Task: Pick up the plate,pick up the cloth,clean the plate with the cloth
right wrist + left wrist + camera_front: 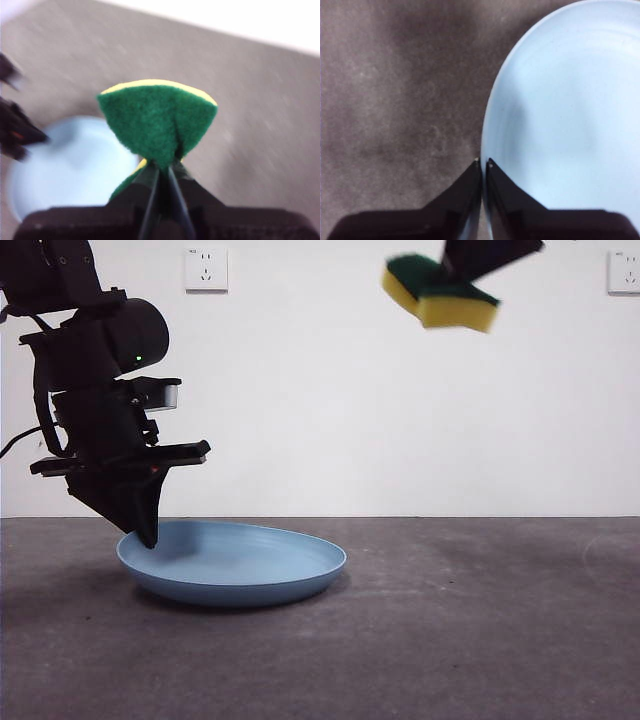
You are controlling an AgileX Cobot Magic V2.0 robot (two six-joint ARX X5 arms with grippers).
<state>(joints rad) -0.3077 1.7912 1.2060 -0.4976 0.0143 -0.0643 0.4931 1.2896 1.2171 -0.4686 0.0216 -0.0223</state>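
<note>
Light-blue plastic plate [232, 564] is tilted over the dark grey table [480, 640], left rim held up, low and left of centre in front view. Left gripper [148, 536] comes down on its rim at about 9 o'clock of the plate; in the left wrist view its 2 jaws are pinched nearly together on the plate [560, 120] edge, 1 jaw outside, 1 inside. Right gripper [448, 282] is up at 1 o'clock of front view, well above the table, clamped tight on the yellow-and-green sponge [440, 294], green layer creased between the jaws [159, 125]. White wall behind with 2 sockets [206, 269].
</note>
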